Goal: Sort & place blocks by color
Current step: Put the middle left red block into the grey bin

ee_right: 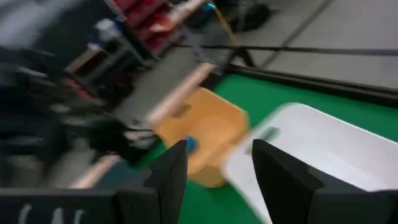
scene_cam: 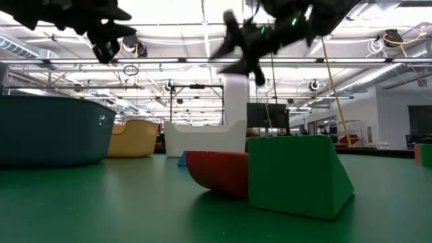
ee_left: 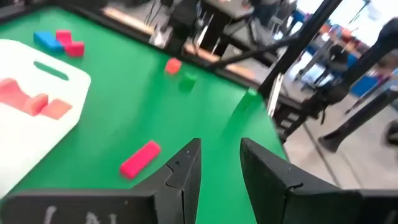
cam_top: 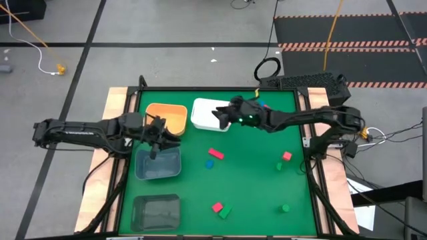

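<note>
right claw [cam_top: 219, 115] over white bin [cam_top: 203, 113], blocks [cam_top: 215, 154] apart

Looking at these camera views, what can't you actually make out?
- White bin contents: high view, right tool and arm cover part of it.
- Orange bin: right wrist view, blurred; only a blue speck shows inside.
- Blocks behind the green block: low view, it and the red block hide them.

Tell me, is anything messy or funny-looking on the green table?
Nothing looks broken or spilled. Loose blocks are scattered over the table, like the red bar and green block, still unsorted outside the bins.
</note>
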Robot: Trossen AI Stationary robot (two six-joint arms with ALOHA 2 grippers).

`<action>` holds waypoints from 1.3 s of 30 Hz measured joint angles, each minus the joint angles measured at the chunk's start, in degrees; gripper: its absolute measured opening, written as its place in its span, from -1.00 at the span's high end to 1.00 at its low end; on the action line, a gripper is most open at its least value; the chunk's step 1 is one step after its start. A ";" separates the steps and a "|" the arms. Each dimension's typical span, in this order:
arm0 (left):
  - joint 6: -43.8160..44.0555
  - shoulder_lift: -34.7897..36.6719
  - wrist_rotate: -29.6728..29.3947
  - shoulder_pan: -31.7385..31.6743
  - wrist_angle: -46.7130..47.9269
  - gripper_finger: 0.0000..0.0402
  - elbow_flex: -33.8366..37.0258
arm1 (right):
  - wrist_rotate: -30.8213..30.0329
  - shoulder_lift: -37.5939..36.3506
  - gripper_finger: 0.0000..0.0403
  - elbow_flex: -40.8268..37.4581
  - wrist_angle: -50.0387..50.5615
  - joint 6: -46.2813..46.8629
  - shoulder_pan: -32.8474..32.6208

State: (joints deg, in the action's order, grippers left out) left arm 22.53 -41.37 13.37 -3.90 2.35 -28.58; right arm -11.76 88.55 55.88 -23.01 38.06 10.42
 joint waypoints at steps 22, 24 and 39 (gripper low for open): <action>-11.83 -22.18 -5.02 9.84 -6.20 0.43 -5.29 | -12.70 -9.40 0.14 0.04 23.22 7.71 -21.45; -12.77 -24.52 -5.52 11.24 -3.35 0.43 -8.64 | -11.90 -9.34 0.14 0.04 25.62 9.06 -22.57; -6.29 -30.02 -15.04 19.53 9.19 0.43 -20.72 | -11.98 3.97 -0.26 0.07 27.70 3.98 -25.54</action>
State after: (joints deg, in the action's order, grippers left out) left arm 16.24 -71.40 -1.68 15.63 11.54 -49.30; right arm -23.73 92.52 55.94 4.70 42.05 -15.12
